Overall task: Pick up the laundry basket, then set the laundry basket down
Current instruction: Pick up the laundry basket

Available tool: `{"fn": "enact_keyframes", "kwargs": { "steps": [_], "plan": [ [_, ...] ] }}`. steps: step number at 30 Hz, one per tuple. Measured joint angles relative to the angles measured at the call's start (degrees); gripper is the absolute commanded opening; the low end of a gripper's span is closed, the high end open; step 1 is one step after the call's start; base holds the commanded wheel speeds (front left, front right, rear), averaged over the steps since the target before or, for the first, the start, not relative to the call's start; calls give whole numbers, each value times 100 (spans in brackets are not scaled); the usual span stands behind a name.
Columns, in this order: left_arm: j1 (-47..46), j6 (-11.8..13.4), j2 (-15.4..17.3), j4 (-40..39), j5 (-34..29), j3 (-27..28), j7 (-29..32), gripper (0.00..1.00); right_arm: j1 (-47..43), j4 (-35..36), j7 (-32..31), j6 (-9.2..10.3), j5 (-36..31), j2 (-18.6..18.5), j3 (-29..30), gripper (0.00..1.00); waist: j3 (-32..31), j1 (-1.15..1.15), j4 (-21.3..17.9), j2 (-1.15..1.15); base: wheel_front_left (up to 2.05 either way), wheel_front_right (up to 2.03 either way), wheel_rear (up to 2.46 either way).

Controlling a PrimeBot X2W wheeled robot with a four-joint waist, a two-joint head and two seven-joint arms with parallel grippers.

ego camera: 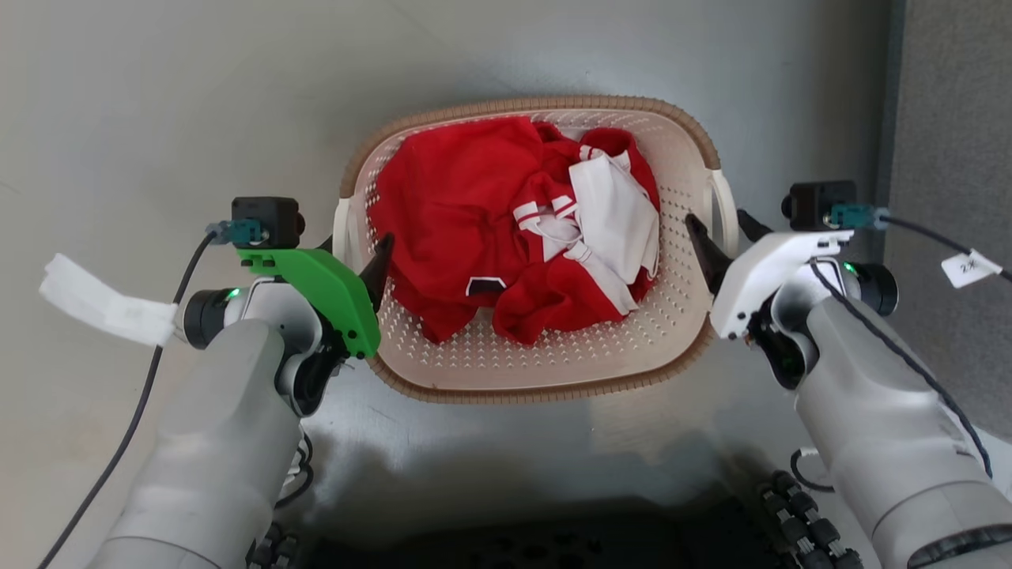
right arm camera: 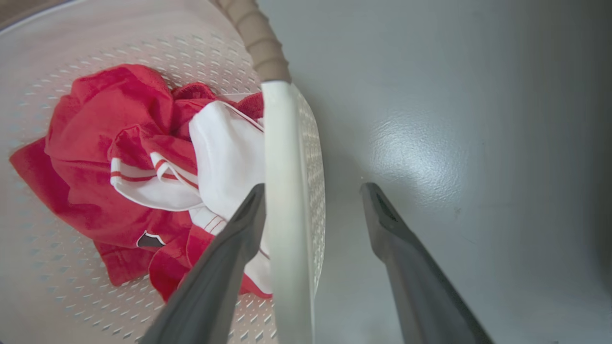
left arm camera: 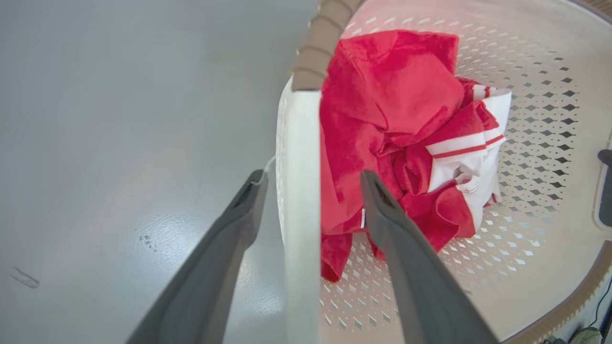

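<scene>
So the laundry basket [ego camera: 553, 104] is parked dead between the two claws, over a glossy grey floor [ego camera: 158, 95]. I honestly can't tell whether it's resting on the floor or hanging a touch above it.

The left claw [ego camera: 356, 249] is spread wide and straddles the left handle [left arm camera: 301, 191], that white loop on the basket's side. In the left wrist view the handle runs right up the gap between the two dark fingers. One finger is outside the basket over bare floor, the other is inside, right next to the laundry. Neither looks like it's pinching the loop, and there's daylight on both sides.

It's the same deal on the other side. The right claw [ego camera: 716, 217] is also spread, with the right handle [right arm camera: 279, 191] sitting in its gap. From the right wrist view the inner finger sits just beside the loop, maybe touching it (too close to call), while the outer finger is well clear of it, out over the floor.

Just past each claw's inner finger is a crumpled heap of red clothes [ego camera: 466, 190]. A white garment [ego camera: 613, 205] with red stripes is bunched on the side nearer the right claw. The heap lies on the perforated bottom of the basket. The brown rim [left arm camera: 315, 45] picks up where each handle ends, just beyond the fingertips.
</scene>
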State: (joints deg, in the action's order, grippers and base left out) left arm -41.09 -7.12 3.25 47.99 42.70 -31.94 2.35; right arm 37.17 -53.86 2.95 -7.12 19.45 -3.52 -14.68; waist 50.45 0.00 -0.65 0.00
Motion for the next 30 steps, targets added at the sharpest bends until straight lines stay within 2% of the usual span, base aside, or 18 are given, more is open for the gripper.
{"fn": "enact_keyframes", "kwargs": {
  "steps": [1,2,3,4,5,6,19,30],
  "plan": [
    [-29,1,-1,27,19,-36,21,99,44,-25,2,0,29,-1,-19,85,30,0,1,0,0,0,0],
    [-44,0,-2,49,66,-73,21,89,73,-47,2,0,49,-1,-41,72,52,0,3,0,0,0,0],
    [-54,1,-4,74,135,-114,23,59,93,-67,2,0,88,-2,-70,45,68,0,6,0,0,0,0],
    [-58,0,-7,91,194,-154,45,41,108,-79,3,0,127,-2,-101,28,79,0,9,0,0,0,0],
    [-59,0,-11,107,227,-189,53,18,115,-85,3,0,163,-2,-130,0,86,0,13,0,0,0,0],
    [-63,0,-13,120,259,-219,64,0,120,-96,3,0,198,-2,-159,0,92,0,16,0,0,0,0],
    [-181,15,22,313,577,-535,26,0,232,-327,149,-1,474,-15,-442,0,3,0,27,0,0,0,0],
    [-179,15,103,514,783,-840,-30,0,232,-559,179,-1,773,-7,-790,0,-457,0,31,0,0,0,0]
  ]
}}
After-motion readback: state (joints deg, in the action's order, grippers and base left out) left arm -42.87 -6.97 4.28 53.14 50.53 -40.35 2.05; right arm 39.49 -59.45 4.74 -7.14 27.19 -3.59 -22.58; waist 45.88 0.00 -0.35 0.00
